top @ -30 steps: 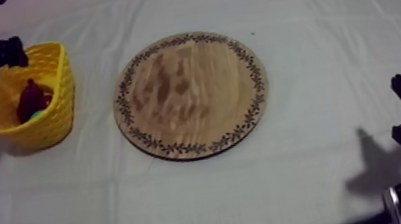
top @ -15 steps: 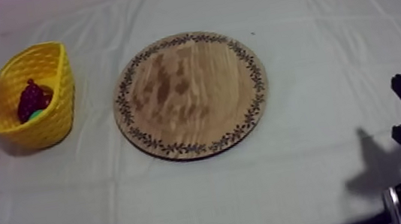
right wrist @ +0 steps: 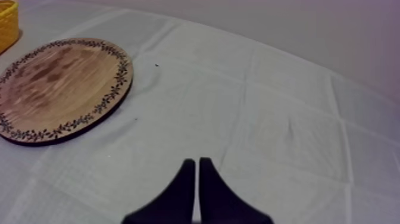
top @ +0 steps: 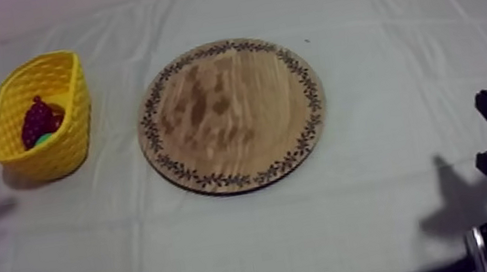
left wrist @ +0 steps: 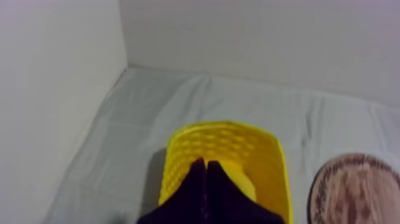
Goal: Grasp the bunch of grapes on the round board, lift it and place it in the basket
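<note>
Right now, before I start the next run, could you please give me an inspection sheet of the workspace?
Surface: grey-white cloth, creased.
Job's things: board in the middle, bare; basket at the table's left; grapes lying inside the basket.
Clutter: nothing seen.
Hands: left hand shut on nothing, aimed at the basket; right hand shut on nothing, over bare cloth beside the board.
Cables: nothing seen.
Surroundings: plain pale wall behind the table.
</note>
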